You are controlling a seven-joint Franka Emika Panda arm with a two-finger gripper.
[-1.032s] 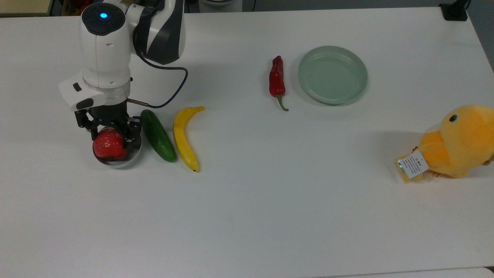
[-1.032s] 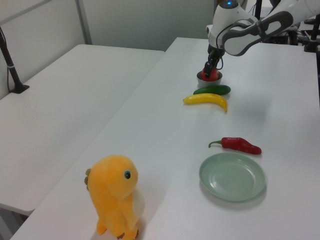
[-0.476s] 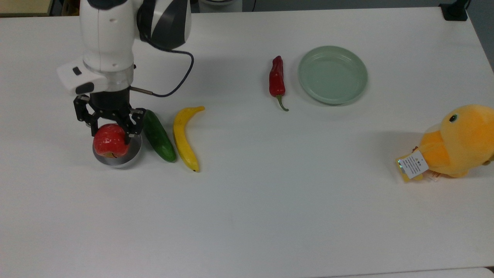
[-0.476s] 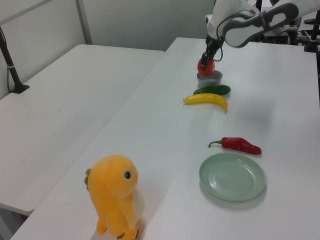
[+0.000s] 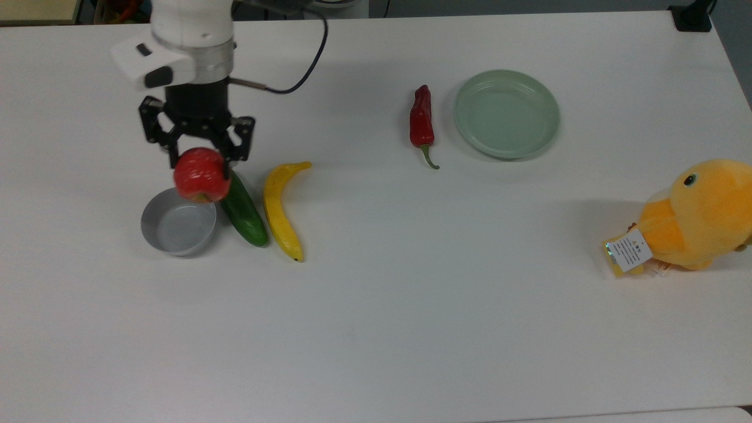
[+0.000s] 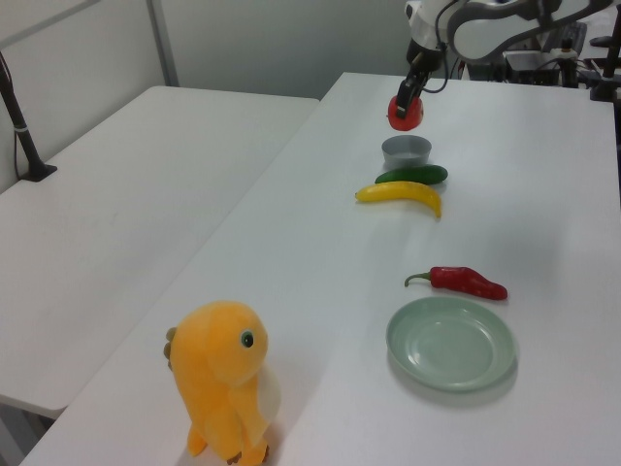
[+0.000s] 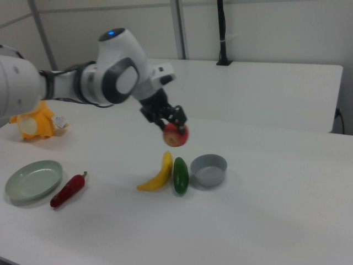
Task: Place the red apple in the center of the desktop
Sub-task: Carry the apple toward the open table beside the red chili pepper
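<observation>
The red apple (image 5: 201,175) (image 6: 405,113) (image 7: 176,134) hangs in the air, held from above by my gripper (image 5: 200,167) (image 6: 407,100) (image 7: 174,128), which is shut on it. In the top view it sits over the gap between the grey bowl (image 5: 178,227) and the green cucumber (image 5: 242,210), at the top view's left. The right view shows the apple well above the white desktop (image 5: 411,305) (image 7: 265,221), with a yellowish patch on its underside.
A yellow banana (image 5: 280,208) lies beside the cucumber. A red chili pepper (image 5: 422,122) and a pale-green plate (image 5: 506,113) sit further to the top view's right. An orange plush duck (image 5: 696,217) stands at the top view's right edge. The bowl (image 7: 208,169) holds nothing.
My gripper has lifted the apple out of the grey bowl and carried it up and slightly toward the top view's right; the bowl now stands empty.
</observation>
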